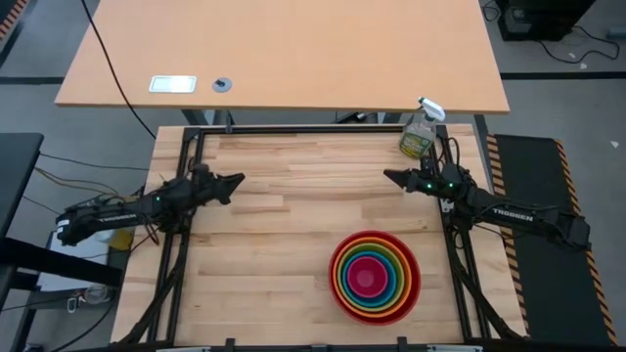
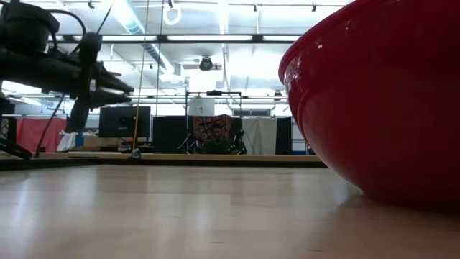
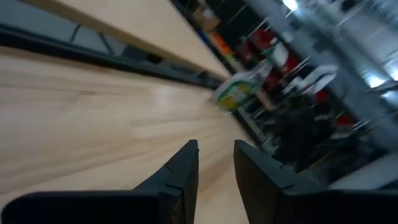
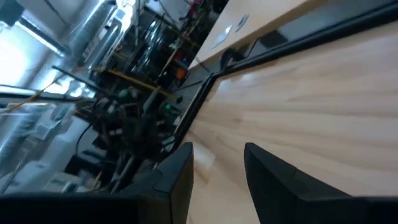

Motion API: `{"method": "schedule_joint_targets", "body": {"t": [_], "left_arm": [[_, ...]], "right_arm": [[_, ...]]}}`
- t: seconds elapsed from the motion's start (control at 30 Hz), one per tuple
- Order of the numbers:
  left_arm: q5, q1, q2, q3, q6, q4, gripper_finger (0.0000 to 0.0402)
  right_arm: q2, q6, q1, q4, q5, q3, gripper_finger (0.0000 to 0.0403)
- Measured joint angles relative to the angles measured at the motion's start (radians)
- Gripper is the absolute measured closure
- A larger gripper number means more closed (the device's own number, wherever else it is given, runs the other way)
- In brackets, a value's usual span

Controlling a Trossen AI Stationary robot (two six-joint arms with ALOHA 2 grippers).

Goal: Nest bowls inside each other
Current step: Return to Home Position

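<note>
The bowls (image 1: 375,277) sit nested as one stack on the near right of the wooden table: red outermost, then orange, lime green and blue, with pink (image 1: 367,280) in the middle. The red bowl's wall (image 2: 381,93) fills the right of the low view, its base on the table. My left gripper (image 1: 238,180) hovers level over the table's left side, partly closed, nothing between its fingers (image 3: 216,149). My right gripper (image 1: 387,176) hovers level at the far right, behind the stack, also partly closed and empty (image 4: 217,149). The two point toward each other.
A clear spray bottle (image 1: 419,135) stands at the table's far right corner and also shows in the left wrist view (image 3: 239,93). Black frame rails (image 1: 186,147) run along the table's edges. Bare wood lies between the two grippers.
</note>
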Motion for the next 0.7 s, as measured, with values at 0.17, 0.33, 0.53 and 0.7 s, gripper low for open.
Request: {"method": "schedule_joint_targets", "body": {"t": [0.17, 0.33, 0.53, 0.7], "left_arm": [[0.035, -0.001, 0.017, 0.0, 0.103, -0.046, 0.0299], [0.053, -0.001, 0.045, 0.0, 0.355, -0.049, 0.0299], [0.053, -0.001, 0.046, 0.0, 0.5, -0.049, 0.0299], [0.053, -0.001, 0.046, 0.0, 0.498, -0.049, 0.0299]], "right_arm": [[0.001, -0.275, 0.0, -0.03, 0.016, 0.0, 0.0252], [0.007, -0.716, 0.0, -0.046, 0.047, 0.0, 0.0252], [0.011, -1.245, 0.0, -0.046, 0.101, 0.0, 0.0252], [0.011, -1.25, 0.0, -0.044, 0.1, 0.0, 0.0252]]}}
